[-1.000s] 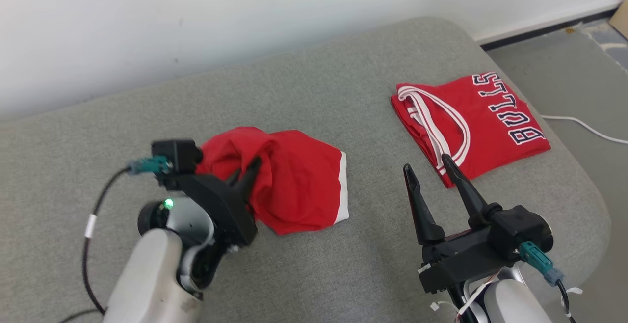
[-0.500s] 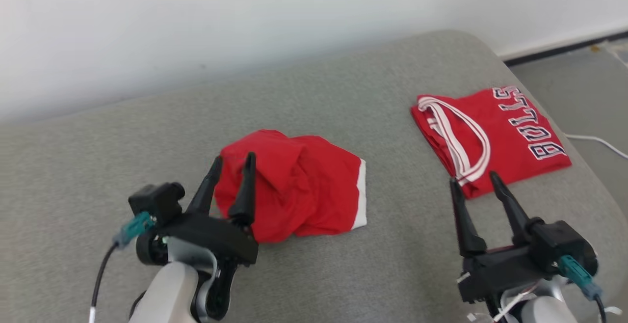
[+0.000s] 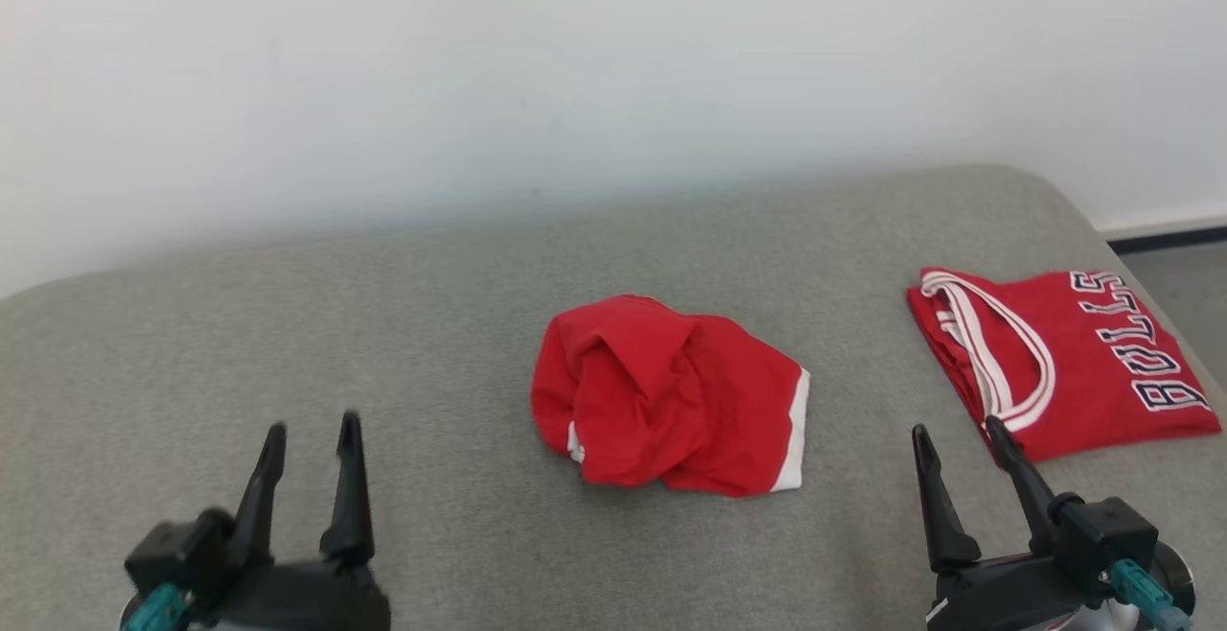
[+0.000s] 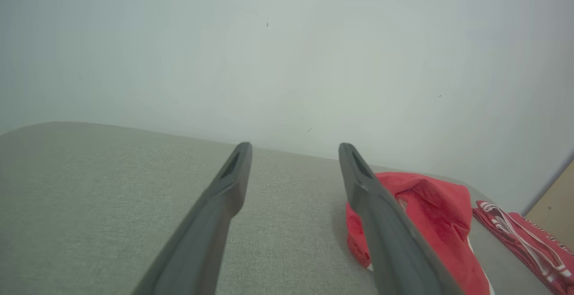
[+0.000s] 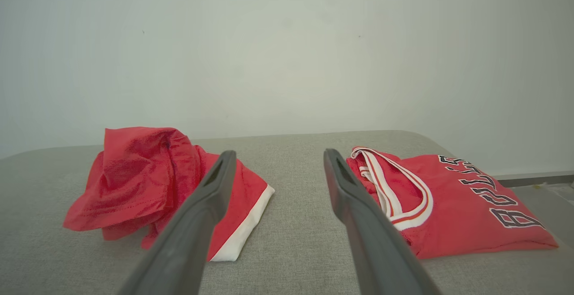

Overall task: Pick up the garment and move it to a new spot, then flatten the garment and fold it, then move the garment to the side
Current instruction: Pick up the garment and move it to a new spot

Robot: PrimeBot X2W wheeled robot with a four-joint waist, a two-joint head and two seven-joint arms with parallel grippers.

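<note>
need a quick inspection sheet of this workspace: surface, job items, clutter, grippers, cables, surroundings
surface: grey fabric cushion, rounded corners
job's things: crumpled red garment with white hem band, mid-cushion, unheld, not flattened
clutter: folded red jersey with BULLS lettering, at the cushion's right end, apart from the garment
grippers: left gripper open, empty, left of the garment; right gripper open, empty, in front of the jersey
cables: teal cable plugs at both gripper bases
surroundings: white wall behind; dark baseboard far right
</note>
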